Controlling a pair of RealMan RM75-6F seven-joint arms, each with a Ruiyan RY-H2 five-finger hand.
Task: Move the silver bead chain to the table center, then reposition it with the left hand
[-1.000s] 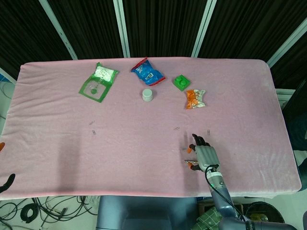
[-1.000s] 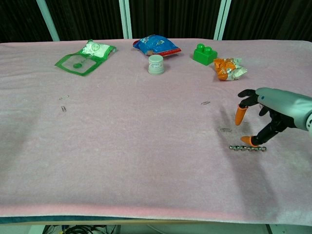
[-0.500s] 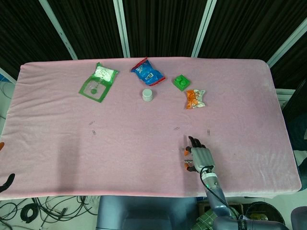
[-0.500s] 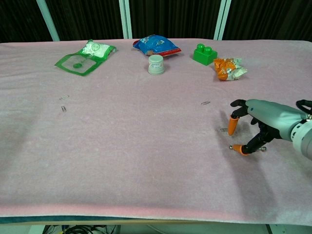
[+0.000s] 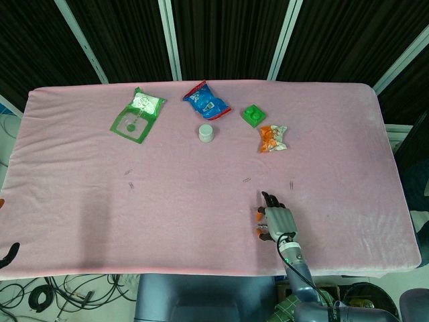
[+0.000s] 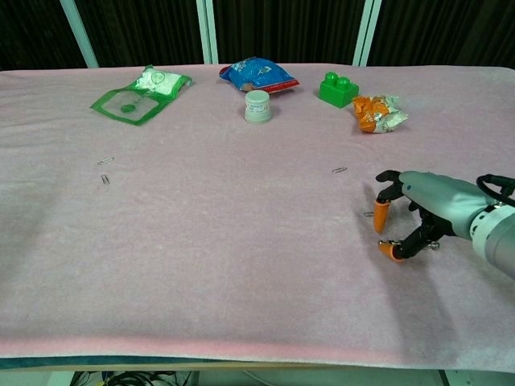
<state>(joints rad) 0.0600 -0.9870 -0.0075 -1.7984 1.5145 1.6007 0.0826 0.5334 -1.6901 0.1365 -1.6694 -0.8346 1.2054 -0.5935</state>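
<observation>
The silver bead chain point(image 6: 433, 245) lies on the pink cloth at the right front, and only a short bit of it shows by the lower edge of my right hand point(image 6: 418, 209). That hand arches over the chain, its orange fingertips point(image 6: 381, 217) spread apart and pointing down at the cloth. The head view has the same right hand point(image 5: 276, 220) near the front edge, covering the chain. Of my left hand point(image 5: 8, 255) only a dark finger and an orange tip show at the far left edge, off the table.
Along the back lie a green packet point(image 6: 137, 95), a blue snack bag point(image 6: 257, 75), a small white jar point(image 6: 257, 105), a green block point(image 6: 339, 88) and an orange packet point(image 6: 378, 112). Paper clips point(image 6: 339, 170) lie scattered on the pink cloth point(image 6: 225, 241).
My right hand has slid left and lowered over the chain, which lay in plain sight in front of it a second ago. The left hand has stayed put.
</observation>
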